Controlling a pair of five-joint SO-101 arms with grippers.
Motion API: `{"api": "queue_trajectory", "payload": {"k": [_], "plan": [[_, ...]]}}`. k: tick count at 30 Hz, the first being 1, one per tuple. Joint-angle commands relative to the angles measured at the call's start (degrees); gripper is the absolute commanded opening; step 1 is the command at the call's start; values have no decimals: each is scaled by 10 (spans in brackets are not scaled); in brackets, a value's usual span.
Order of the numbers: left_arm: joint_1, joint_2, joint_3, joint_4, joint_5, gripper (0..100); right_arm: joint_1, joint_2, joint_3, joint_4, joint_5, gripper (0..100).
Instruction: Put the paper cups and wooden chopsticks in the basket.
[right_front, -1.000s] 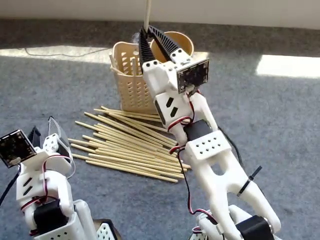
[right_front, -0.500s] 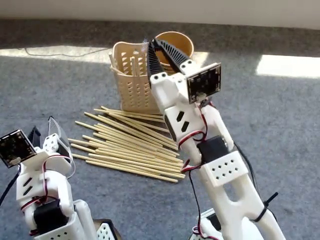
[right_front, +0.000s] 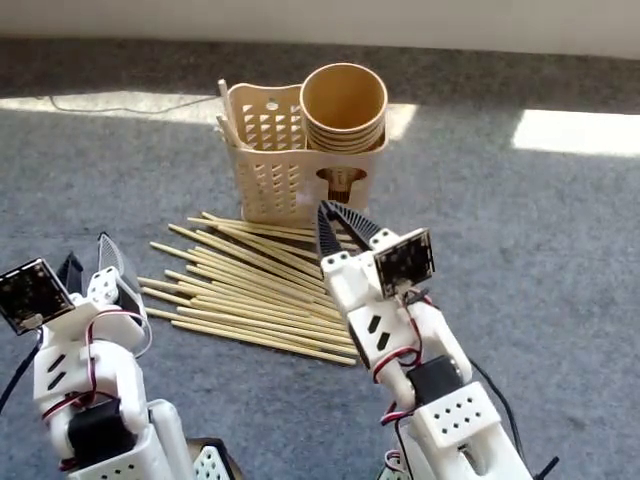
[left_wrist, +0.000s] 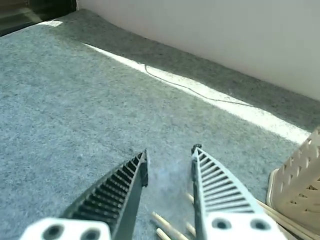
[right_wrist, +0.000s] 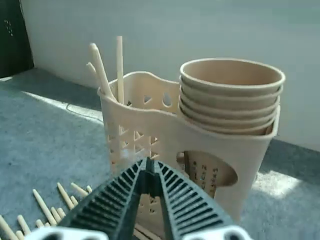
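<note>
Backed off from above the basket (right_front: 262, 170), the right gripper (right_front: 322, 207) now hangs lower and closer to its own base, over the basket side of the chopstick pile, and the cup stack it was covering stands in plain sight.

The grey carpet (right_front: 540, 230) carries everything. The basket stands toward its far edge, near the wall. The paper cups (right_front: 343, 100), nested in one stack, sit inside the basket with their rims above its wall. A few wooden chopsticks (right_front: 222, 100) lean upright in the opposite corner of the basket. The loose chopsticks (right_front: 255, 290) lie fanned flat on the carpet just in front of the basket, between it and the two arms.

The right gripper's jaws are pressed together with nothing between them. The left gripper (right_front: 85, 250) is parted fairly wide and empty, raised at the pile's outer end.

The cups look finished, so the pile is probably next. To do that well, the right jaws should open before they descend. They should cross the sticks at right angles near mid-length and take only a few, so the bundle stays balanced when it is tipped upright beside the cups
</note>
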Motion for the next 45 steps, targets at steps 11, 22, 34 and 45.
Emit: {"api": "queue_trajectory", "payload": {"k": [11, 22, 34, 45], "plan": [[167, 10, -9, 1, -100, 143, 7, -262, 172, 2, -5, 5], [342, 14, -91, 100, -246, 84, 136, -335, 179, 36, -139, 5], [444, 24, -108, 222, -365, 81, 226, -335, 179, 35, -142, 5], [497, 367, -113, 178, -451, 93, 228, -334, 180, 36, -141, 5]]}}
